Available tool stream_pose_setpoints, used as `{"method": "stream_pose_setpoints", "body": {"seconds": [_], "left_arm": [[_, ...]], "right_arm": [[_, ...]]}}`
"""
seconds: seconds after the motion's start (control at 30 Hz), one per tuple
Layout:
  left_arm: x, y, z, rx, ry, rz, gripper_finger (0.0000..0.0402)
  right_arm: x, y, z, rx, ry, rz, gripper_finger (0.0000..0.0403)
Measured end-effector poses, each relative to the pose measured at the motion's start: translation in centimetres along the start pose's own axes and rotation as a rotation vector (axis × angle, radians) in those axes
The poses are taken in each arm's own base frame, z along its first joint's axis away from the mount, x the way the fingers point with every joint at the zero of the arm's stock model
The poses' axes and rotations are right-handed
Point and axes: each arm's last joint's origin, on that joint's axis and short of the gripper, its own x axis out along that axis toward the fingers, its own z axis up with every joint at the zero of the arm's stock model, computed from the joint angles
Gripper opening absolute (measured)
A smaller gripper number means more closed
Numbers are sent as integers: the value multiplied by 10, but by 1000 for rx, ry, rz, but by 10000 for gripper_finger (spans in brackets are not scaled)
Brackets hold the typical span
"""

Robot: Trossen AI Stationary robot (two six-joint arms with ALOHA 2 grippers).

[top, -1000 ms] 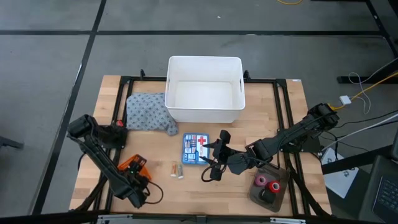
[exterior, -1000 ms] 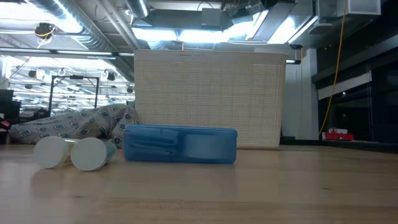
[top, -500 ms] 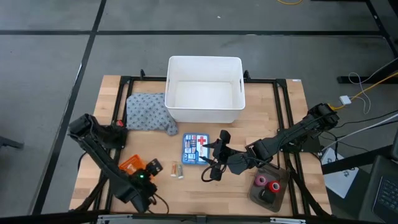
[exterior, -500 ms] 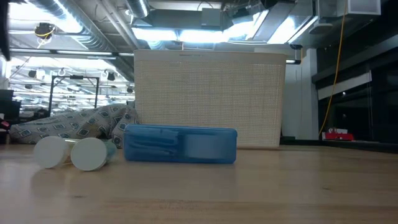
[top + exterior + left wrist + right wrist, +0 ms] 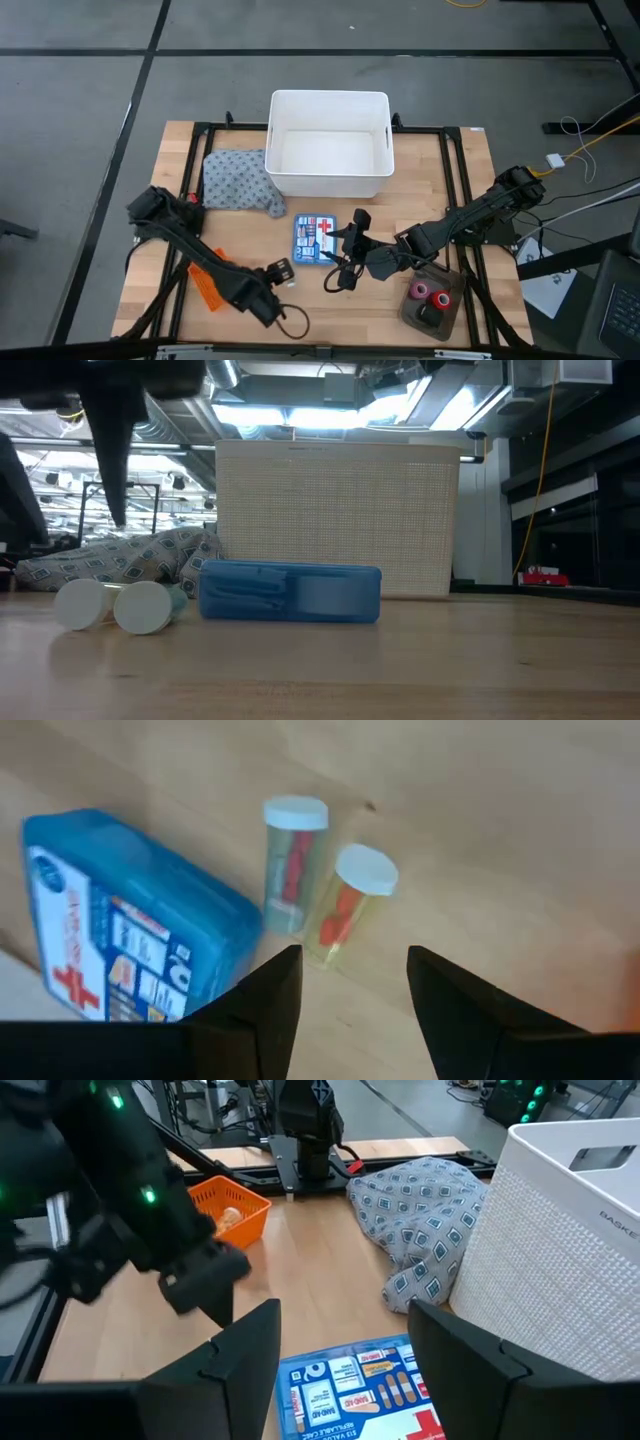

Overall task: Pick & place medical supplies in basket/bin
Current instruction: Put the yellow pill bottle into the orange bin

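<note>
Left hand point(image 5: 277, 272), fingers spread, is being held just above two vials point(image 5: 318, 895) lying beside the first-aid box point(image 5: 120, 920); right hand point(image 5: 340, 270), also spread, is being held at the box's 4 o'clock.

The light wooden bench point(image 5: 455, 190) carries a tall white plastic bin point(image 5: 329, 145). Beside the bin lies a grey speckled cloth point(image 5: 236, 181); in front of the bin sit a blue first-aid box point(image 5: 314, 239), two small yellowish vials point(image 5: 315, 891) and an orange plastic basket point(image 5: 228, 1207).

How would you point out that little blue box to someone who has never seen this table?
Find the big white tub at the back of the wooden table. Just in front of it lies the flat blue box, with two small capped vials at its left. Its red cross and pictured label set it apart from everything nearby.
</note>
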Motion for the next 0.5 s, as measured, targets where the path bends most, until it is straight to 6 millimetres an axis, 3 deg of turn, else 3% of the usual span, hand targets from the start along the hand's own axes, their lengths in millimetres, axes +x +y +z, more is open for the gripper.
{"method": "stream_pose_setpoints", "body": {"seconds": [0.27,0.5], "left_arm": [[34,-3,9,111,60,-31,162],[47,-7,13,132,86,-51,154]], "right_arm": [[0,0,0,-6,0,0,219],[0,0,0,-6,0,0,220]]}}
